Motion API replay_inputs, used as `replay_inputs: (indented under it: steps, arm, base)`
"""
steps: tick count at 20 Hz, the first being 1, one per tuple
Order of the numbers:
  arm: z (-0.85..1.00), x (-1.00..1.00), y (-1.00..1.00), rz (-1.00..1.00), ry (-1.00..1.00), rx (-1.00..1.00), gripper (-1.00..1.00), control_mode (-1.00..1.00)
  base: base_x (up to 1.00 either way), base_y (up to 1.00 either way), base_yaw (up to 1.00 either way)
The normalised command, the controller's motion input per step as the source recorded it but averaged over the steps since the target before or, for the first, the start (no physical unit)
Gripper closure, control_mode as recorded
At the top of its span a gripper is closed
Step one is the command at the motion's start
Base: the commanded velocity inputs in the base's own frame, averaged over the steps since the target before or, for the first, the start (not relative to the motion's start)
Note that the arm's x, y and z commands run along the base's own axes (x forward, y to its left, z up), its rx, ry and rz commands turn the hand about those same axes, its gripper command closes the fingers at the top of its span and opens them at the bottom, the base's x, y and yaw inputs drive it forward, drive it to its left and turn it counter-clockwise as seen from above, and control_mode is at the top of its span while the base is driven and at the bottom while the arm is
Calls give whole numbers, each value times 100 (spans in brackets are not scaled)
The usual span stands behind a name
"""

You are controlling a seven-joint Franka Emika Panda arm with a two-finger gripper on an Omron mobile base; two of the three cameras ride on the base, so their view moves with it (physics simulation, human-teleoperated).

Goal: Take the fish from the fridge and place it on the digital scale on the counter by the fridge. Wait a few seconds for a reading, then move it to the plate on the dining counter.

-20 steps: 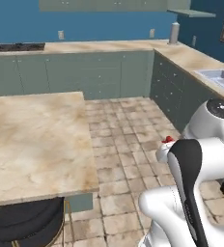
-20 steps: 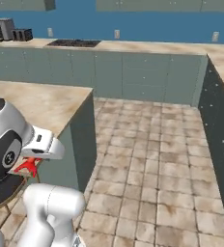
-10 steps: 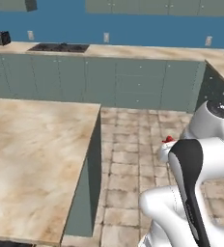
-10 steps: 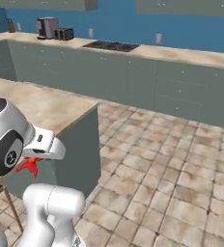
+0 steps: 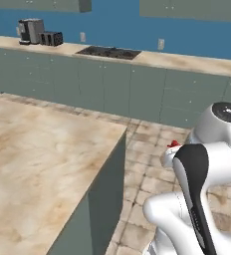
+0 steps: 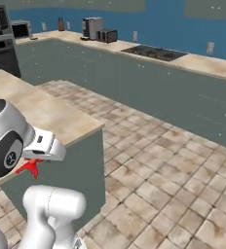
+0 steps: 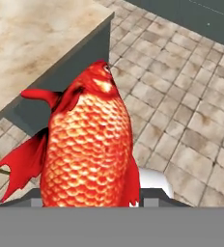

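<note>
The fish (image 7: 87,144), orange-red with scaled sides and red fins, hangs head-away in the hand view and hides the fingertips. My gripper (image 6: 33,160) is shut on it. From the right base view, the fish (image 6: 29,168) peeks out red under the white hand, beside the dining counter's (image 6: 47,112) near corner. In the left base view a red tip of the fish (image 5: 173,144) shows by the arm, right of the dining counter (image 5: 38,149). The slab's corner (image 7: 32,34) lies ahead and left of the fish. The plate, scale and fridge are out of view.
A long back counter with grey-green cabinets (image 5: 137,84) carries a dark cooktop (image 5: 109,51), a coffee machine and toaster (image 5: 35,32). A dark oven stack (image 6: 0,29) stands at far left. Tiled floor (image 6: 159,175) runs between the island and the back cabinets.
The whole scene has shifted in both base views, so the base has turned and driven; the island corner and the cooktop wall now lie ahead. The fish stays in the gripper.
</note>
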Motion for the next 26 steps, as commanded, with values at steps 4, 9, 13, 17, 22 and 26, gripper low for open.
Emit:
replay_inputs:
  steps: [4,9,13,17,22,26]
  arm:
    - [0,0,0,0,0,0,100,100]
    - [0,0,0,0,0,0,100,100]
    - [0,0,0,0,0,0,100,100]
    - [0,0,0,0,0,0,100,100]
    - [0,0,0,0,0,0,100,100]
    - [0,0,0,0,0,0,100,100]
  base:
    - [100,-97,42]
    - [100,-96,42]
    - [100,-95,43]
    - [100,-97,43]
    - [100,-97,44]
    - [100,-97,44]
